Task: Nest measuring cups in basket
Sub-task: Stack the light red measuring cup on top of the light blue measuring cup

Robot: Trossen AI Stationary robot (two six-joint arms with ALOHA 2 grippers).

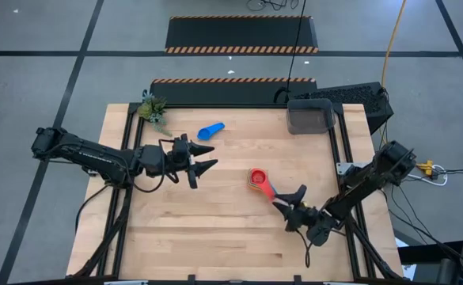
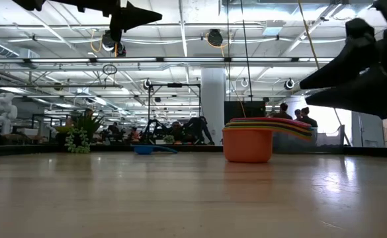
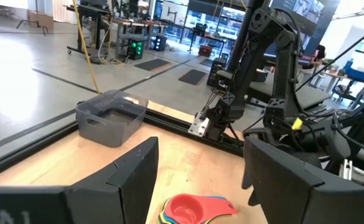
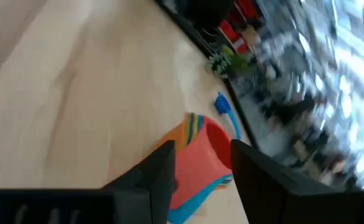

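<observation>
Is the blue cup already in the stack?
No, the blue cup lies alone on the table, apart from the nested stack.

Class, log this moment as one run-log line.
stacked cups: mid-table | blue cup: apart | basket: empty | left gripper: open | right gripper: at stack handles

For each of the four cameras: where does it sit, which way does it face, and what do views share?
High: overhead, straight down on table, both arms, basket.
Low: table height, level toward the room; nested cup stack, arms overhead.
Left wrist: past the left claw toward basket and right arm.
Right wrist: past the right claw at the stack, blue cup beyond.
Shared: all show the stack.
</observation>
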